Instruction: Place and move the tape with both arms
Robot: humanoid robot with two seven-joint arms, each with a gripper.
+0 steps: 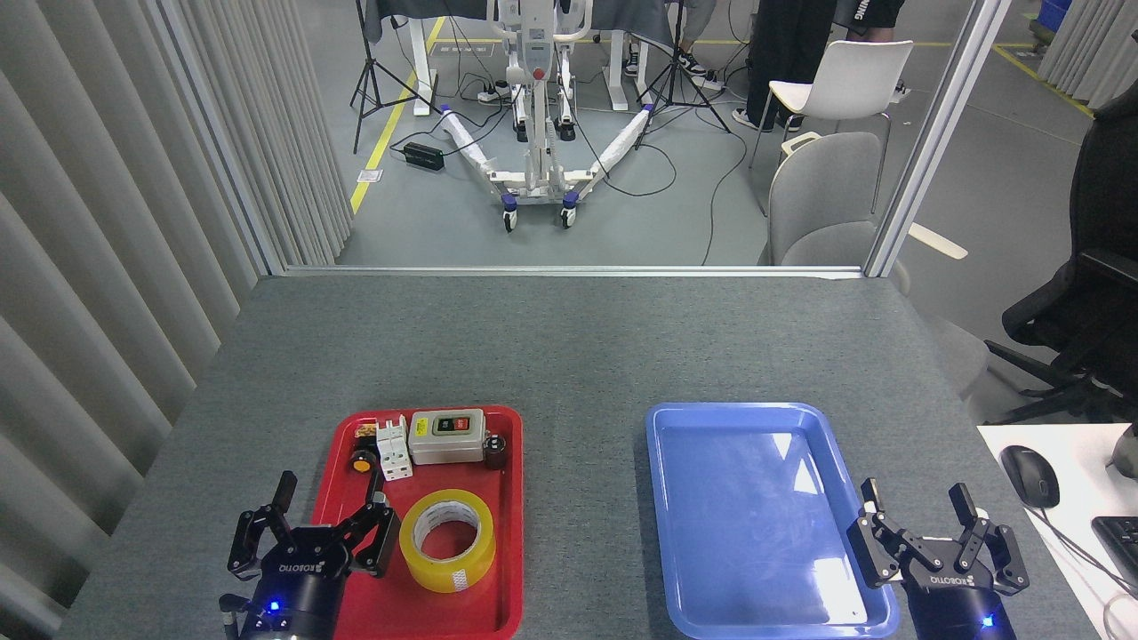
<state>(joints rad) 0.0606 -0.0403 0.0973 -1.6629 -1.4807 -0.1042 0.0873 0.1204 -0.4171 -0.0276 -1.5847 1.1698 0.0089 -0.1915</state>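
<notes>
Tape (447,540) sits flat in the near half of the red tray (508,569), hole facing up, so its axis runs straight up and there's really no long side to line up with. You can see the white inner core with some printing on it, but it's too small for me to read.

What matters for the pick is that the roll lies just to the right of the left gripper (313,535), well below the nearest finger. That gripper hangs over the tray's left edge with its two fingers spread wide and nothing in them. The right gripper (935,543) is well apart, way over by the near right corner of the blue tray (676,427), also splayed wide and holding nothing. So my read is the left arm is clearly the one to grab it, with a short sideways shift to the right and then down around the rim.

Readable writing: "ROBOTIQ" on both gripper bodies, showing upside down from the head view. The grey switch box (445,436) at the back of the red tray has a green and a red button plus a small yellow label, not legible. The blue tray looks bare, which I'd guess is where the roll ends up.
</notes>
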